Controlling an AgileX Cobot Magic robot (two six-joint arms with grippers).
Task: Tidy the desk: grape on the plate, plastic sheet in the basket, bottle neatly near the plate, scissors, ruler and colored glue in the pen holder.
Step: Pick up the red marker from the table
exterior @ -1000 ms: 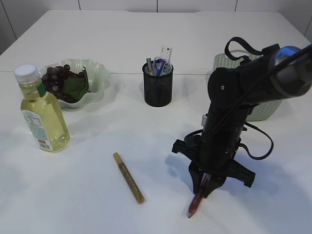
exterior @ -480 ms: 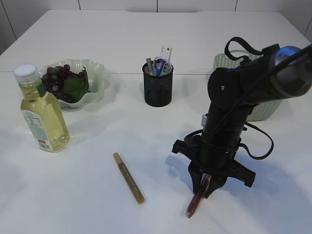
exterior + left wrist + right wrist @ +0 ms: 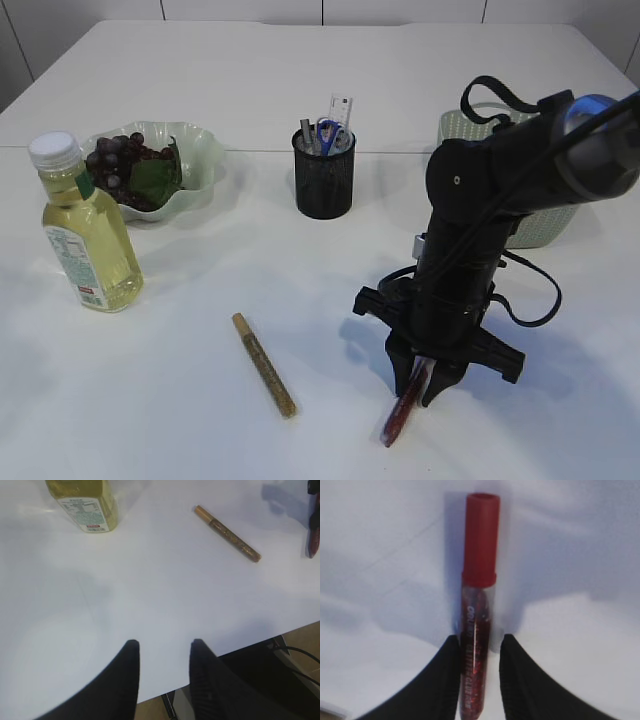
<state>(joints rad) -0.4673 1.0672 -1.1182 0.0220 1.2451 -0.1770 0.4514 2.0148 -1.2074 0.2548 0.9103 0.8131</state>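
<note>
Step in hand: red glue tube (image 3: 478,605) pickup. Right gripper (image 3: 424,385) fingers straddle it, slightly apart (grip unconfirmed). Left gripper (image 3: 162,652) part-open, empty. Next: close, lift toward pen holder (image 3: 324,182).

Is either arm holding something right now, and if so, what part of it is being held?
The right gripper has its jaws around the red glitter glue at the clear barrel end, cap pointing away; whether they clamp it cannot be told. The left gripper holds nothing.

A red glitter glue tube (image 3: 477,605) lies lengthwise on the white table (image 3: 580,645), its red cap (image 3: 481,537) pointing away from the camera. The right gripper (image 3: 479,652) straddles its near end, one dark fingertip (image 3: 451,652) at each side, slightly parted.
</note>
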